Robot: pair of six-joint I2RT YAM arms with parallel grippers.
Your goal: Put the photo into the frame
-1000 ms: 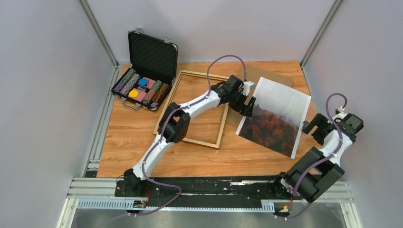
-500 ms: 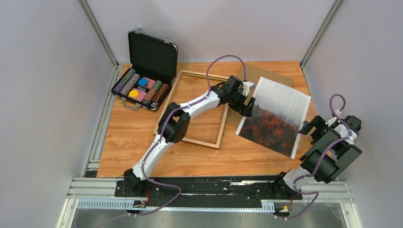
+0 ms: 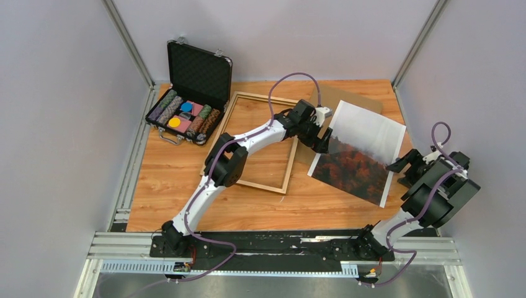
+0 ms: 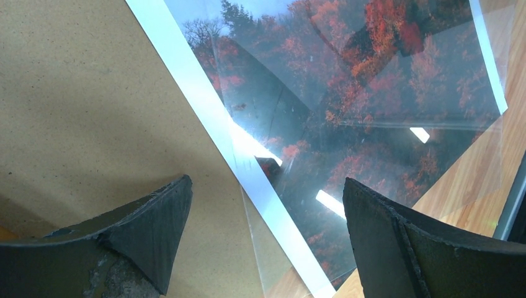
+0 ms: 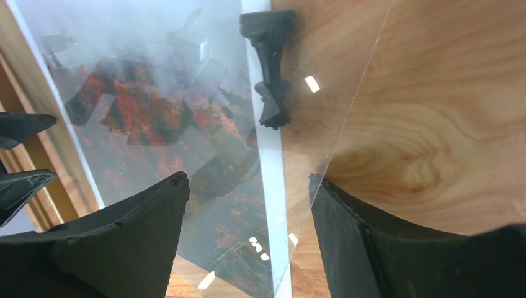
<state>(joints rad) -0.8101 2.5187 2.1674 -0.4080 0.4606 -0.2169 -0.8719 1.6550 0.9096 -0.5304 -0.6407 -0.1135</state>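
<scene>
The right claw (image 3: 402, 171) had closed in, jaws narrowing yet empty, an edge of the photo (image 3: 360, 155) beneath it; the left claw (image 3: 324, 140) gaped wide opposite, the frame (image 3: 291, 164) unfilled beside it.

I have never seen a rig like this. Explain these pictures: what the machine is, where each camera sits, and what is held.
These are two robot arms bolted at the near edge of a wooden table. The wide picture looks down from above and behind them. The other two come from cameras on the wrists, so each shows its own black fingers. On the table lie an empty wooden frame, a photo of autumn trees under a clear sheet and partly on a brown backing board, and an open case of poker chips. The left gripper stands over the photo's left edge, the right gripper over its right edge. Both are open; nothing is held.
</scene>
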